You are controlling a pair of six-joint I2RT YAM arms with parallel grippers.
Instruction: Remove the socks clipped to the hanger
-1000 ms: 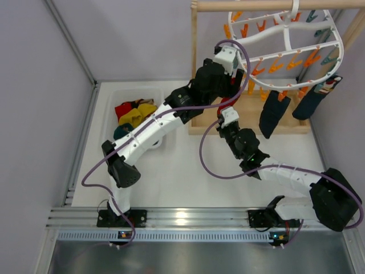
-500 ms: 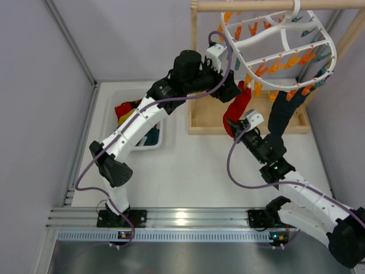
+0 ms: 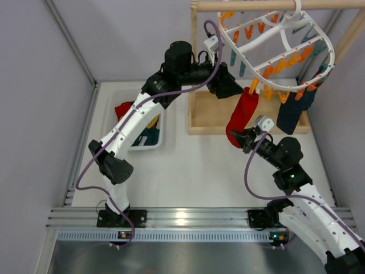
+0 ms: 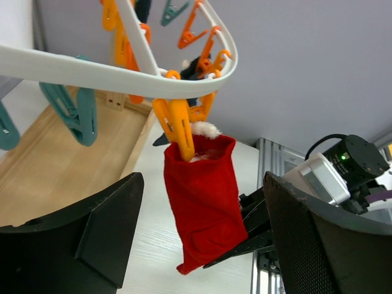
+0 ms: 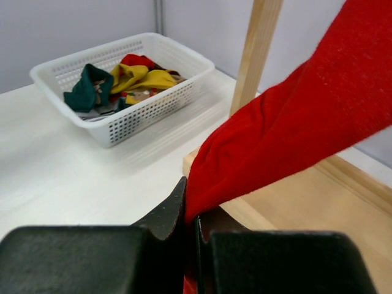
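Below the near rim of the hanger (image 4: pixel 92 68), the red sock (image 4: pixel 202 202) hung by its cuff from one orange clip (image 4: pixel 174 125). The right pincer (image 3: pixel 246 137) was clamped on the toe end. The left pincer (image 3: pixel 232 88) stood wide beside the clip, gripping nothing. Assessment: the sock appeared light, limp and stretchy, so a toe pull would likely stretch it before the clip yielded; a hold nearer the cuff seemed sounder. A dark sock (image 3: pixel 291 111) also hung clipped.
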